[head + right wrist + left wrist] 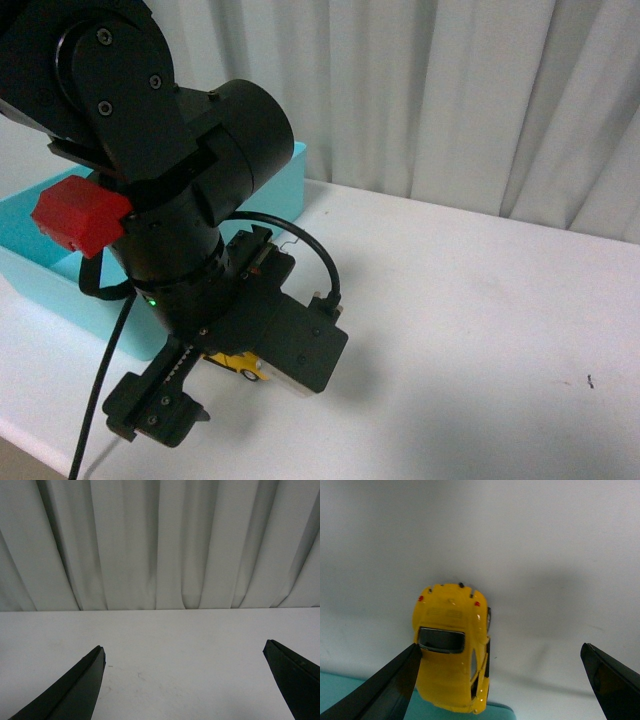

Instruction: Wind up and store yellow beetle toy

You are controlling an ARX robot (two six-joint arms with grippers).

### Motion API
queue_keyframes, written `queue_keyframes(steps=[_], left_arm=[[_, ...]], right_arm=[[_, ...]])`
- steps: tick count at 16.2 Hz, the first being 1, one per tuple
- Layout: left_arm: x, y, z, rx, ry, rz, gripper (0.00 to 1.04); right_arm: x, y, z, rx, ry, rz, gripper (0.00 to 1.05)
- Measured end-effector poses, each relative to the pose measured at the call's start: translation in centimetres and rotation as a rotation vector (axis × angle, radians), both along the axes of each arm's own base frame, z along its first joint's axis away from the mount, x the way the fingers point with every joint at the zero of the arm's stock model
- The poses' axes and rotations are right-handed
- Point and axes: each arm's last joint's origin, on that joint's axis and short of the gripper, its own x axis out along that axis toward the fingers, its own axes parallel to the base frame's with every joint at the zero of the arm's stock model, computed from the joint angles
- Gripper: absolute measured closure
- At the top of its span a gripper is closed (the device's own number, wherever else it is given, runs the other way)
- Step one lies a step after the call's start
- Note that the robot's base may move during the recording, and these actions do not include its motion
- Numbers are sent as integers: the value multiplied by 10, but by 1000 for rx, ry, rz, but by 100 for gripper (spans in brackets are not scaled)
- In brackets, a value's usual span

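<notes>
The yellow beetle toy point(451, 645) rests on the white table, seen from above in the left wrist view, its tail lights pointing away from the wrist. My left gripper point(500, 647) hangs over it, open. One finger point(395, 680) lies right along the car's side; the other finger point(610, 680) stands far off, with bare table between. In the front view only a bit of the yellow beetle toy point(240, 363) shows under the black left arm point(190, 230). My right gripper point(183, 645) is open above bare table, holding nothing.
A light blue bin point(40, 270) stands at the left, its edge point(340, 686) close by the car's nose. The white table point(480, 330) stretches to the right. A pale curtain point(450, 90) hangs behind it.
</notes>
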Motion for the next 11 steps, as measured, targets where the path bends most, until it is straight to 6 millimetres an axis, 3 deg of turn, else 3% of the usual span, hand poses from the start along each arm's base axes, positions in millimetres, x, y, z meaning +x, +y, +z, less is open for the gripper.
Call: queue_keyframes(steps=[6,9,11], left_arm=[[21,3,-14,-6,3,47,7],[23,8,-19,-1,8,178,7],[26,10,-20,-1,2,256,23]], right_arm=[[0,0,0,0,0,0,7],[0,0,0,0,0,0,7],[0,0,0,0,0,0,7]])
